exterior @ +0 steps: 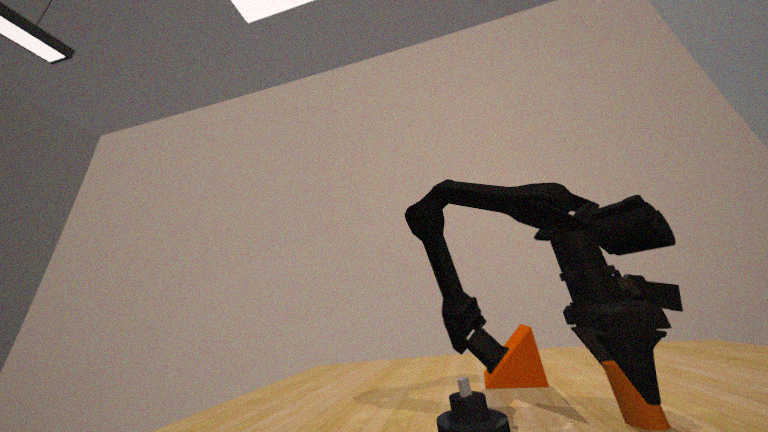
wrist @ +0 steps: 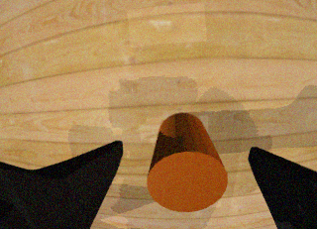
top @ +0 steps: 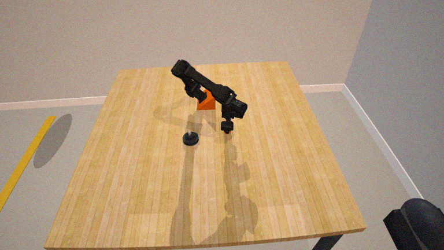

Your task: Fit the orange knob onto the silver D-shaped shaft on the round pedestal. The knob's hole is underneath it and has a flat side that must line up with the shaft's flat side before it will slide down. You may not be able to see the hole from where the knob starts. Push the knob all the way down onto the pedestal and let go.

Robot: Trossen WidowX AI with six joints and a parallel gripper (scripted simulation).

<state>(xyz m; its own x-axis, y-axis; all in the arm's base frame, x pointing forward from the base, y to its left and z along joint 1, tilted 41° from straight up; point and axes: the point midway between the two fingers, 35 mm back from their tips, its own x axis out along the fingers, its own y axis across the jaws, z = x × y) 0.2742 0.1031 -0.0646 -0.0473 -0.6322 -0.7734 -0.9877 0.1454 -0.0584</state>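
The orange knob (top: 230, 131) (exterior: 628, 398) (wrist: 187, 181) stands upright on the table, its plain round top showing in the wrist view; its hole is hidden underneath. My gripper (top: 226, 130) (exterior: 632, 383) (wrist: 186, 151) is open, pointing down, with its fingers on either side of the knob and a gap on each side in the wrist view. The black round pedestal (top: 191, 140) (exterior: 473, 421) stands left of the knob in the top and exterior views. Its silver shaft (top: 189, 132) (exterior: 464, 386) points up, bare; I cannot make out its flat side.
The orange wedge (top: 206, 103) (exterior: 521, 365) at the arm's base stands behind the pedestal and knob. The wooden table (top: 278, 168) has its front edge well in front of them. A dark object (top: 422, 221) is beyond the table at lower right.
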